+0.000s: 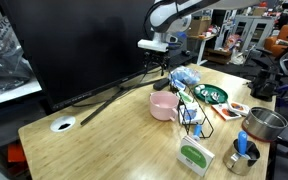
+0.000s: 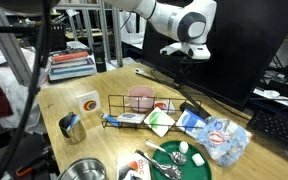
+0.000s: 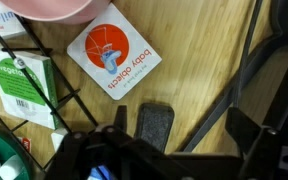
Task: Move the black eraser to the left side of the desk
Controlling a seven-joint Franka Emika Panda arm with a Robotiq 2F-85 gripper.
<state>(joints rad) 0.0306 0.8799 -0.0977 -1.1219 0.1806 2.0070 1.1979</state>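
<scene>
The black eraser (image 3: 154, 127) lies flat on the light-wood desk (image 3: 194, 50), next to the black monitor-stand leg (image 3: 239, 75). In an exterior view it is a small dark block (image 2: 191, 106) beside the pink bowl (image 2: 141, 97). My gripper (image 3: 180, 126) is open and empty. It hangs above the eraser, which lies between the fingers, closer to the left one in the wrist view. In both exterior views the gripper (image 1: 156, 58) (image 2: 187, 66) is well above the desk (image 1: 104, 140), in front of the monitor.
A white card with an orange circle (image 3: 112, 52) and a green-and-white box (image 3: 19, 85) lie near the eraser. A wire rack (image 2: 134, 108), a green plate (image 1: 212, 94), metal cups (image 1: 264, 123) and a plastic bag (image 2: 224, 138) crowd one end. The white grommet (image 1: 63, 125) is at the other end.
</scene>
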